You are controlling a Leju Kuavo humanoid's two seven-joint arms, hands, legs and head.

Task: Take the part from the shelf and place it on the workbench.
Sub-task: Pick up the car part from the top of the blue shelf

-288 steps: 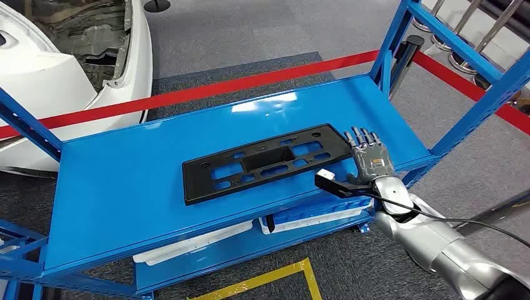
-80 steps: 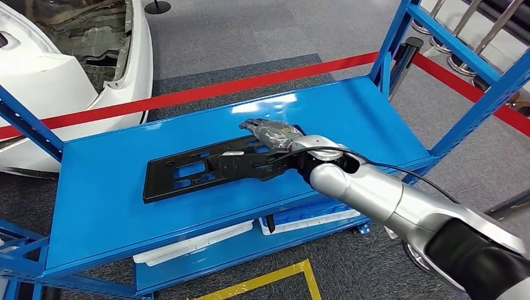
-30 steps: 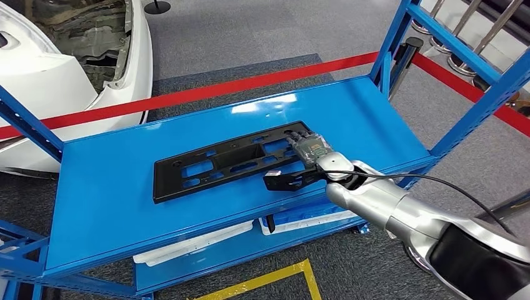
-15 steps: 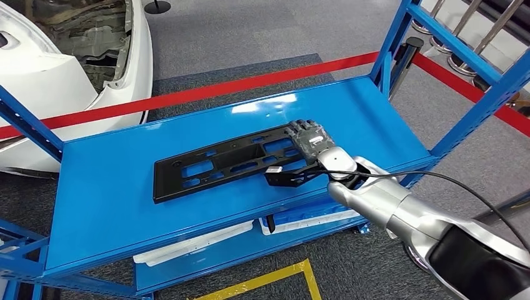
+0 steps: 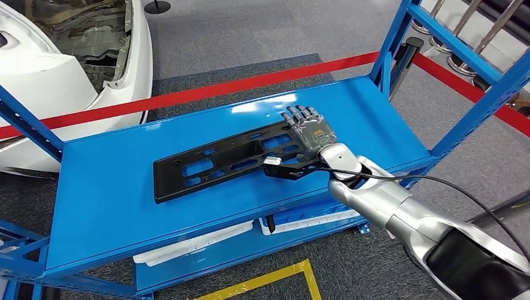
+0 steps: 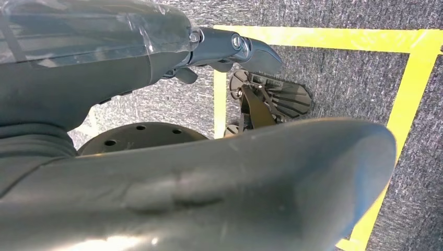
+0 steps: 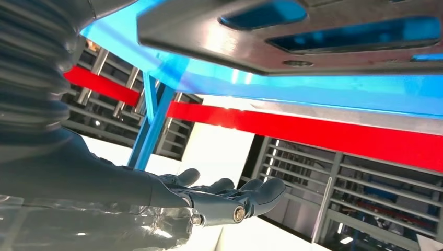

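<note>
The robot's right hand (image 5: pixel 310 132) lies flat, fingers (image 7: pixel 251 194) straight and slightly apart, over the right end of one black part (image 5: pixel 225 161) on the blue shelf (image 5: pixel 112 187); whether it touches is unclear, the part's end hidden beneath. Beyond the hand: one red barrier tape (image 5: pixel 206 90), one white car (image 5: pixel 56 69)

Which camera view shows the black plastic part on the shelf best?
The head view: the whole black part lies flat on the blue shelf, with the right hand at its right end. The right wrist view shows just one edge with cut-outs, very close. The left wrist view looks at the floor.
</note>
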